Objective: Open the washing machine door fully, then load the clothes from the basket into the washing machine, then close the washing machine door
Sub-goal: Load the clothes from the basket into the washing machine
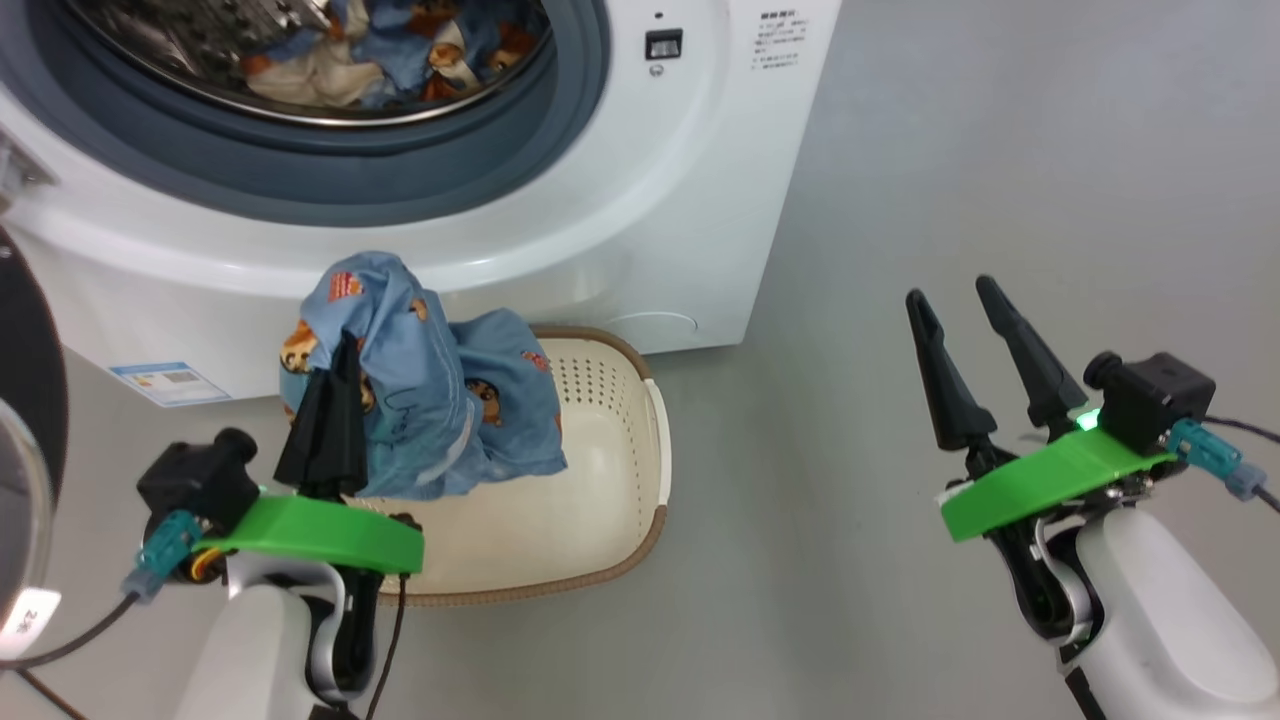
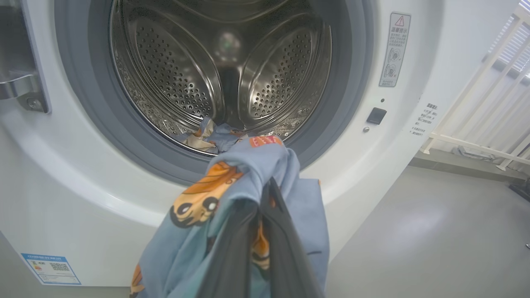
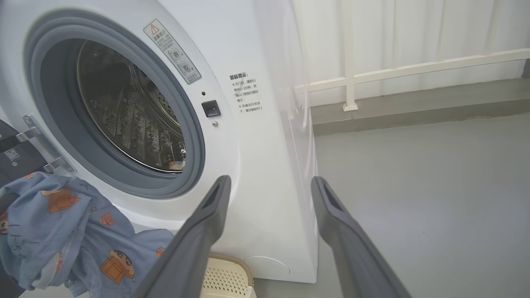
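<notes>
Washing machine point(image 1: 620, 200) fills your head view from 10 to 1 o'clock, door point(image 1: 25, 400) swung open at 9. Basket point(image 1: 600, 440) sits on the floor point(image 1: 950, 150) just in front, near centre. Some clothes point(image 1: 380, 50) lie inside the machine. Left pincer point(image 1: 345, 345) at 7 is pinching a blue garment point(image 1: 440, 400) over the basket. Right pincer point(image 1: 950, 292) at 4 is spread, empty.

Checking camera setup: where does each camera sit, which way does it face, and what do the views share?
Head view: on the head, looking down at washer and basket; left gripper shut on garment, right gripper open.
Left wrist view: on the left wrist, facing the drum; its shut fingers hold the garment.
Right wrist view: on the right wrist, facing the washer obliquely; its spread fingers.
Shared: all show washer and garment.
</notes>
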{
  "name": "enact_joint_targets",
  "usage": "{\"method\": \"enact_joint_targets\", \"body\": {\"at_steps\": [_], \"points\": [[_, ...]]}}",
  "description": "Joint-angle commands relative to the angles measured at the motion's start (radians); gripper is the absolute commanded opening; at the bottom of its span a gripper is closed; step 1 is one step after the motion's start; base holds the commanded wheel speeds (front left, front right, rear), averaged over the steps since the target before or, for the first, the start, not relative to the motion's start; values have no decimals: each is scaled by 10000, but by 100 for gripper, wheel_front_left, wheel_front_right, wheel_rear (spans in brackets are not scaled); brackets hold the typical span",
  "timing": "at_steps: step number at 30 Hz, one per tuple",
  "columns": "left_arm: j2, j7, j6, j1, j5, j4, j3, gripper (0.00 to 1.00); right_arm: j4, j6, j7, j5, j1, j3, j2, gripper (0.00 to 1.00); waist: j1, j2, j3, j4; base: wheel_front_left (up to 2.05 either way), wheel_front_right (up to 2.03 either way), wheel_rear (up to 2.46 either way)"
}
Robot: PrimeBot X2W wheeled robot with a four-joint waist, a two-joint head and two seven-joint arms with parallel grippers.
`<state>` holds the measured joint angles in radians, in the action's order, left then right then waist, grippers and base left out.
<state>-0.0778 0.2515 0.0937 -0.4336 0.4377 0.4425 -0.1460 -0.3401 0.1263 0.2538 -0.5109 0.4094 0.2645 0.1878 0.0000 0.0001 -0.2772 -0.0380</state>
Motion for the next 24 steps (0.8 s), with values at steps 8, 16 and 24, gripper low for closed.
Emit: {"method": "enact_joint_targets", "body": {"at_steps": [8, 16, 24], "points": [[-160, 82, -167, 591, 104, -1212, 419, 0, 190, 44, 80, -175, -467, 214, 99, 100, 0, -1, 507, 292, 0, 0, 0], [-203, -47, -315, 352, 251, -1892, 495, 0, 209, 44, 80, -217, -455, 315, 146, 100, 0, -1, 505, 295, 0, 0, 0], [-438, -207, -441, -947, 189, -2086, 588, 0, 272, 44, 80, -231, -302, 425, 183, 100, 0, -1, 141, 87, 0, 0, 0]]}}
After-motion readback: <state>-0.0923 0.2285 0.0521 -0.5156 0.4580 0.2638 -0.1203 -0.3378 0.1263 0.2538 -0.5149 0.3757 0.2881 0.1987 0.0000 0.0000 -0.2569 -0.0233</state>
